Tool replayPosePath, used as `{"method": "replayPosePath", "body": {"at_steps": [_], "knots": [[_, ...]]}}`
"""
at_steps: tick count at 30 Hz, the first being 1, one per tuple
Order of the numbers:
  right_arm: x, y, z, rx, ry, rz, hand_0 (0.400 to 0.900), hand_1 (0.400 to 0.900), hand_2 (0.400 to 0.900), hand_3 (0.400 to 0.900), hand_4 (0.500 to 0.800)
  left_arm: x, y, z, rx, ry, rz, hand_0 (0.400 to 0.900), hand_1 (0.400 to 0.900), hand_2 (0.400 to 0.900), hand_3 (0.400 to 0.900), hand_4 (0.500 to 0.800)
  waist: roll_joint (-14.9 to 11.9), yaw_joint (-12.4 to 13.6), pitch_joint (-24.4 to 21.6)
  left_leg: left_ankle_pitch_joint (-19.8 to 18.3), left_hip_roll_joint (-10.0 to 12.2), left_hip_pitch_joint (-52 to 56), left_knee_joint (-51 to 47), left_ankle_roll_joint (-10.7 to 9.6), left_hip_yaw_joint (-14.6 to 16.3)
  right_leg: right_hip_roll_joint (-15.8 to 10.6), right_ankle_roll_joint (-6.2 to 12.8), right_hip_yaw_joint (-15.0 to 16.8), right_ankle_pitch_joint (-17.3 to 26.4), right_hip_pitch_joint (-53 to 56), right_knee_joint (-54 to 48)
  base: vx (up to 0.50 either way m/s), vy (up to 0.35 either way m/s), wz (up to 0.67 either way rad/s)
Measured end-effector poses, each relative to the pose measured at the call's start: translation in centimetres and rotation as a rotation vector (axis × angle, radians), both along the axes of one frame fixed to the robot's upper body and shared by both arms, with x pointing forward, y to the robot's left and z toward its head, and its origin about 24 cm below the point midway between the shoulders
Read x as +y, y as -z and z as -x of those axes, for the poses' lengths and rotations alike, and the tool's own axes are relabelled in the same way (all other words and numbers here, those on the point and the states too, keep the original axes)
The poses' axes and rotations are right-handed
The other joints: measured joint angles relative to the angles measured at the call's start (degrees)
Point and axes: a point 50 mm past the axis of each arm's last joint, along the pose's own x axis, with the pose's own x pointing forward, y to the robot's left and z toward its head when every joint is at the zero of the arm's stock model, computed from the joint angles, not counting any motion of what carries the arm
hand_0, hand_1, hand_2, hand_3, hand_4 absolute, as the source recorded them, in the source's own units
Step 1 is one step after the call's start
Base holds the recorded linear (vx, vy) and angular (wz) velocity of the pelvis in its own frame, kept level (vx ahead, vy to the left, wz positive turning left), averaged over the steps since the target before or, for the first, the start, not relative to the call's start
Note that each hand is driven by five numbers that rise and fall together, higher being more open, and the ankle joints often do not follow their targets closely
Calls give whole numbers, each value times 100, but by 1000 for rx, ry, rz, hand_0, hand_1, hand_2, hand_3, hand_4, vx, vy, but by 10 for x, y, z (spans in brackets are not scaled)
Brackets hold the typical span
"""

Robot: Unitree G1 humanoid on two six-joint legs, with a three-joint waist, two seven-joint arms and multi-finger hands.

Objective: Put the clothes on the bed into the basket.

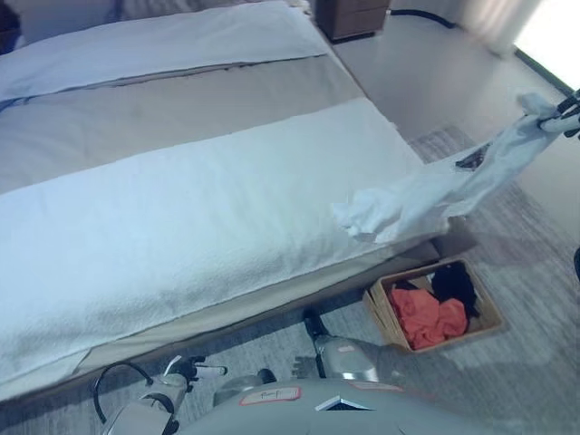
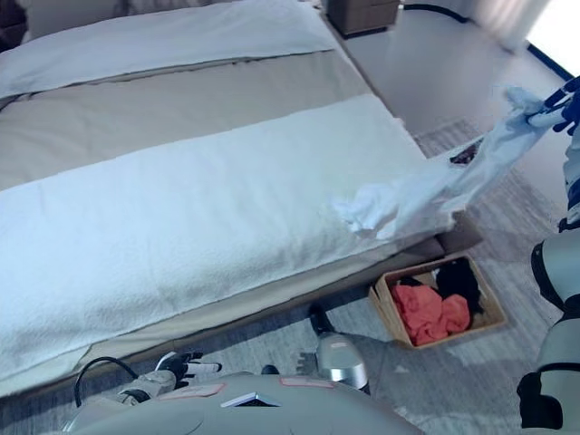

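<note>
You're looking at a soft, matt white cloth garment [image 1: 435, 190] trailing off a bed [image 1: 136, 136] whose white cover has a nubbly, towel-like weave. Below the bed's corner the basket [image 1: 489, 319] looks woven and tan, holding matt orange cloth [image 1: 428, 315] and black cloth [image 1: 455, 283], on a flat-pile grey rug [image 1: 507, 381].

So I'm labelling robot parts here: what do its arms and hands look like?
Silver-grey arm segments with dark joints show along the right edge. The right hand is dark, fingers thin. The left hand, low down, is dark with white-covered fingers.
</note>
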Motion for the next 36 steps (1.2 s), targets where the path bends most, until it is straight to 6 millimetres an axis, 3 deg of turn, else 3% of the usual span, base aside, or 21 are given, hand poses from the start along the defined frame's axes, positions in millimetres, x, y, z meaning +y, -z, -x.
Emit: {"method": "replayPosePath", "body": {"at_steps": [2,5,6,9,13,25,34,35,36], "knots": [[-7,1,6,11,33,-1,400,400,400,400,500,0,0,-2,-4,2,0,900,900,900,900,800,2,-92,10,-22,-22,40,-5,34,104,-10,6,39,-5,5,0,-23,37,-29],[-11,0,10,14,47,4,400,400,400,400,500,0,-1,-6,-13,10,-1,900,900,900,900,800,43,-146,101,-112,-42,61,-44,135,273,-16,283,18,-215,-34,-5,48,103,-18],[-14,0,13,12,58,5,400,400,400,400,500,-2,-1,-9,-24,19,3,900,900,900,900,800,138,-151,165,-131,37,22,-54,182,293,31,301,-84,-212,-80,77,-4,19,-13],[-21,0,19,22,89,1,400,400,400,400,500,-3,0,-8,-21,17,8,900,900,900,900,800,139,-267,189,-150,-18,107,-61,175,308,-37,346,-184,-252,-70,79,-3,8,-4],[-35,-1,33,36,136,20,400,400,400,400,500,-3,-1,-10,-26,17,6,900,900,900,900,800,219,-277,219,-149,-14,77,-60,176,305,-25,347,-187,-251,-72,6,-2,0,-1],[-50,2,50,14,202,-18,400,400,400,400,500,-2,-1,-9,-19,38,0,900,900,900,900,800,273,-271,251,-149,-11,20,-61,178,267,-37,347,-213,-251,-125,11,1,-9,4],[-55,16,60,46,221,-39,400,400,400,400,500,-2,-1,-8,-14,36,-5,900,900,900,900,800,302,-263,310,-142,-11,-37,-42,196,179,-68,346,-297,-247,-132,16,-13,-44,4],[-56,17,61,50,222,-42,451,451,451,451,531,-2,-1,-8,-13,36,-7,900,900,900,900,800,292,-256,318,-145,-30,-29,-50,194,173,-75,346,-285,-247,-146,18,12,-13,4],[-56,17,61,52,221,-44,900,900,900,900,800,-2,-1,-8,-11,35,-6,900,900,900,900,800,294,-256,317,-144,-40,-43,-56,195,168,-78,346,-277,-247,-163,21,11,-12,5]]}}
